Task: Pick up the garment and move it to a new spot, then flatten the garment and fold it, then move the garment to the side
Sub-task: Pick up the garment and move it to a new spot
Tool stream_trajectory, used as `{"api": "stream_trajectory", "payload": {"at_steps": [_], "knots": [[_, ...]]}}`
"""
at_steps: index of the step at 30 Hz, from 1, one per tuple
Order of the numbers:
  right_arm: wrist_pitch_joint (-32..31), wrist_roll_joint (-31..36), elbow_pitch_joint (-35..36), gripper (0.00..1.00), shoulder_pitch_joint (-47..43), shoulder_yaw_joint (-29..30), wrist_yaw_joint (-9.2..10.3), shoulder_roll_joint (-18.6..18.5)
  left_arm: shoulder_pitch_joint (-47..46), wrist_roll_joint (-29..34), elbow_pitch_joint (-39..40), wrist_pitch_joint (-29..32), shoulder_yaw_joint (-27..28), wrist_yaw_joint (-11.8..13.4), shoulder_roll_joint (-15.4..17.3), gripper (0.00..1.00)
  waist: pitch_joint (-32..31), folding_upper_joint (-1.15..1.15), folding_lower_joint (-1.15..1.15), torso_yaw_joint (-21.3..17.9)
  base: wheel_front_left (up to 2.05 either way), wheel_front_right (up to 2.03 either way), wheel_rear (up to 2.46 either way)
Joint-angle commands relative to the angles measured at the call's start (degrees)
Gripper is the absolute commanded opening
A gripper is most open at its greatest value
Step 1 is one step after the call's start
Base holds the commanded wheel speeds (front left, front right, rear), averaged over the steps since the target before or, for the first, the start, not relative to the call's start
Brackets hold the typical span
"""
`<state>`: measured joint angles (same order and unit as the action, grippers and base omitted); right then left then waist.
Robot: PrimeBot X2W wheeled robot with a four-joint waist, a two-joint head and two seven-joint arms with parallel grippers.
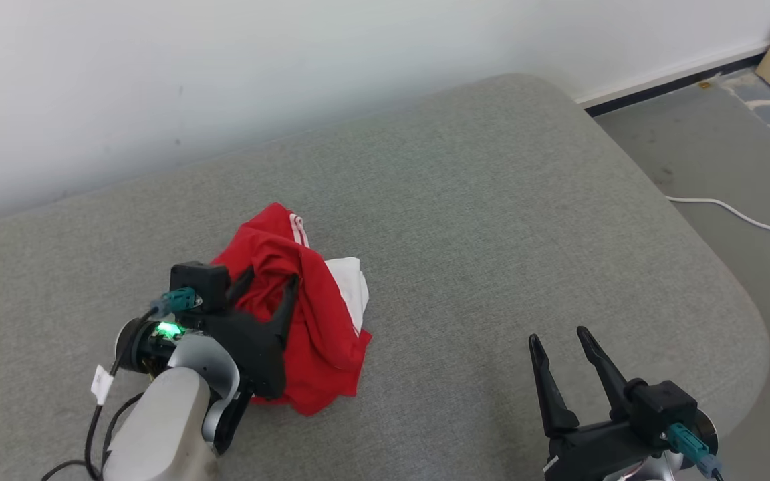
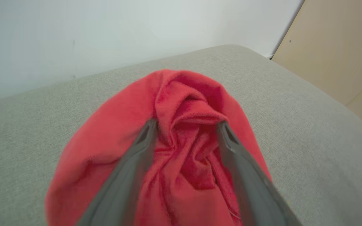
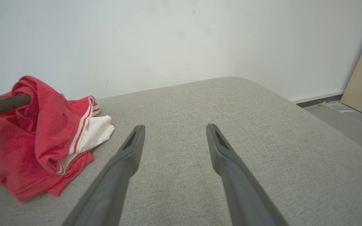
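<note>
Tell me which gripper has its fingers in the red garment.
The left gripper: its spread fingers straddle the bunched red garment. The right gripper is apart from it, over the grey cushion.

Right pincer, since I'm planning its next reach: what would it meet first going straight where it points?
Probably bare grey cushion ahead of the right pincer; the red garment lies off to its left. Depth is unclear: it might skim on to the white wall.

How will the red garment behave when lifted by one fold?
The garment lies crumpled in soft folds, so it will likely hang floppy and unfurl. It looks thin, probably light. Cloth drapes over the tips of the left gripper, so it may snag.
</note>
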<state>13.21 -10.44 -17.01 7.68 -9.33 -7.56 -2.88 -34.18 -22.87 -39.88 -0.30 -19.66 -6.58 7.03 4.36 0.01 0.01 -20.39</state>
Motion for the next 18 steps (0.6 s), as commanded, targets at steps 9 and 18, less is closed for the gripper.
{"api": "stream_trajectory", "payload": {"at_steps": [9,18], "knots": [[-0.7,3.1,2.0,1.0,-4.4,6.6,0.14,0.0,8.7,0.5,7.5,-13.5,1.3,3.2,-0.5,1.0,-8.4,-0.01,-0.01,12.5,0.0,0.0,0.0],[-0.7,4.2,2.8,1.0,-7.5,9.5,0.14,0.0,24.6,2.8,21.0,-14.9,7.0,8.1,2.7,1.0,-11.4,-0.01,-0.01,19.0,0.0,0.0,0.0]]}}
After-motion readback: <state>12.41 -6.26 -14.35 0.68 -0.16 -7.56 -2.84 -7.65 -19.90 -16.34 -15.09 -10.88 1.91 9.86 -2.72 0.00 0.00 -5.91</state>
